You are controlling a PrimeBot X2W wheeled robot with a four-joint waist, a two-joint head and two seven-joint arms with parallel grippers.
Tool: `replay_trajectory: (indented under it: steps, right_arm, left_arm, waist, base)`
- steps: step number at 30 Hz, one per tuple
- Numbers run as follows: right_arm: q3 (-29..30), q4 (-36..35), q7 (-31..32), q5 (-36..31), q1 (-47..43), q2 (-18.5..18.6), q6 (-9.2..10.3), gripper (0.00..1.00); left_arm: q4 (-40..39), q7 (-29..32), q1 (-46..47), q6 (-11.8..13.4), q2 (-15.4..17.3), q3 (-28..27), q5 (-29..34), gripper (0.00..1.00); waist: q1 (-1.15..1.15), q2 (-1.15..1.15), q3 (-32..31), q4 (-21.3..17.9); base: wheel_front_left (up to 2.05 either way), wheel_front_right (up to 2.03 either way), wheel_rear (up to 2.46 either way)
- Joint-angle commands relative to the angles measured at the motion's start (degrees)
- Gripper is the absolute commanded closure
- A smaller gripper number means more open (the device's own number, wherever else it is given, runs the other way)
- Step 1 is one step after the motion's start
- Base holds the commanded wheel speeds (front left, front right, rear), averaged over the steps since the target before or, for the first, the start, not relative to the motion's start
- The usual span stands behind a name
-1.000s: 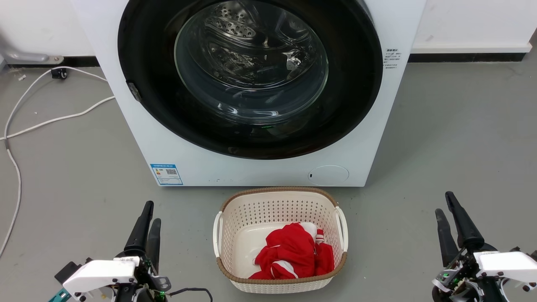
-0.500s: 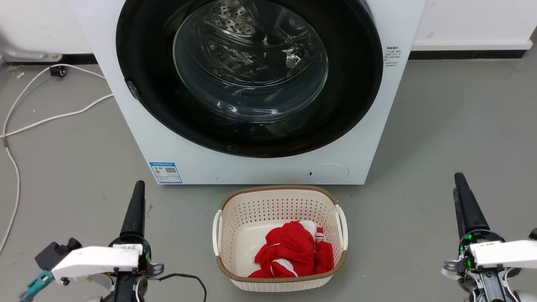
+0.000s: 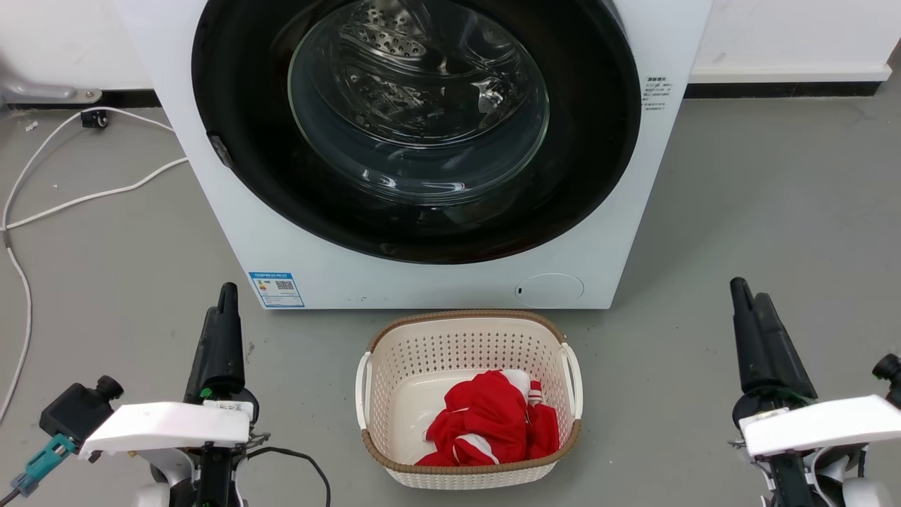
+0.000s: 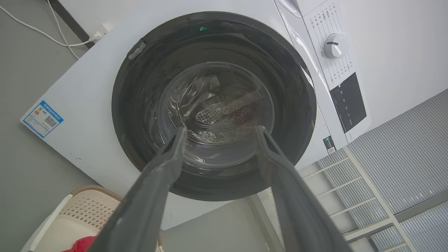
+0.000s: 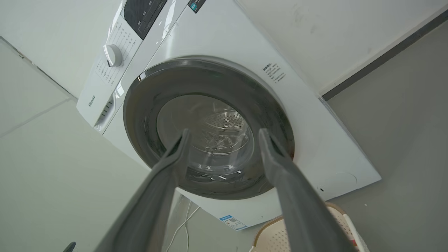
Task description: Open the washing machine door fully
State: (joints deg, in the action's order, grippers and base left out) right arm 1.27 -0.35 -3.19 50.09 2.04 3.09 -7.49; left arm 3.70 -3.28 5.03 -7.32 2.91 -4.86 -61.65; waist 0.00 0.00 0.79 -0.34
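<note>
Far across the grey floor (image 3: 774, 197), at the middle of the head view, the washing machine door (image 3: 239, 141) sits shut, flush with the front of the washing machine (image 3: 436, 282). The perforated drum shows through its glass bowl. Low on the white front are a blue label (image 3: 276, 290) at the left and a round flap (image 3: 549, 289) at the right. Just near of the machine stands a cream laundry basket (image 3: 468, 327) with a red cloth (image 3: 493, 429) lying in it. A white cable (image 3: 91, 197) trails over the floor to the left. The left gripper (image 3: 222, 299) hangs at the near left and the right gripper (image 3: 747, 292) at the near right. Both are well apart from the door and point toward the machine. The wrist views show each pair of fingers spread, with nothing held between them.
</note>
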Motion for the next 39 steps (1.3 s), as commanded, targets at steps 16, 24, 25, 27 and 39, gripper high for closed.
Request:
replay_trajectory:
  steps: [16, 24, 25, 27, 39]
  right_arm:
    - [-0.9, -0.7, -3.0, -17.2, -2.1, 0.0, 0.0, 0.0]
    - [-0.9, -0.5, -3.5, -23.0, -2.8, -0.1, 0.0, 0.0]
    - [-0.9, -0.5, -3.6, -23.6, -2.9, -0.1, 0.0, 0.0]
    - [-0.9, -0.5, -3.7, -24.8, -2.9, -0.1, 0.0, 0.0]
    - [-1.3, -0.5, -5.0, -31.2, -3.6, -0.1, 0.0, 0.0]
  left_arm:
    - [-2.6, -3.3, -1.0, -0.2, 1.3, 1.7, 21.7, 0.0]
    - [-2.6, -4.6, -1.7, 0.1, 1.6, 2.6, 29.2, 0.0]
    - [-2.6, -4.7, -1.8, 0.1, 1.7, 2.8, 30.1, 0.0]
    - [-2.5, -5.1, -1.8, 0.3, 1.8, 3.2, 31.8, 0.0]
    - [-2.5, -6.8, -2.6, 2.4, 3.1, 5.7, 40.4, 0.0]
  waist:
    - [0.0, 0.0, -0.4, 0.1]
    - [0.0, 0.0, -0.5, 0.2]
    - [0.0, 0.0, -0.5, 0.2]
    - [0.0, 0.0, -0.6, 0.2]
    - [0.0, 0.0, -0.6, 0.0]
  base:
    - [0.0, 0.0, 0.0]
    - [0.0, 0.0, 0.0]
    - [0.0, 0.0, 0.0]
    - [0.0, 0.0, 0.0]
    - [0.0, 0.0, 0.0]
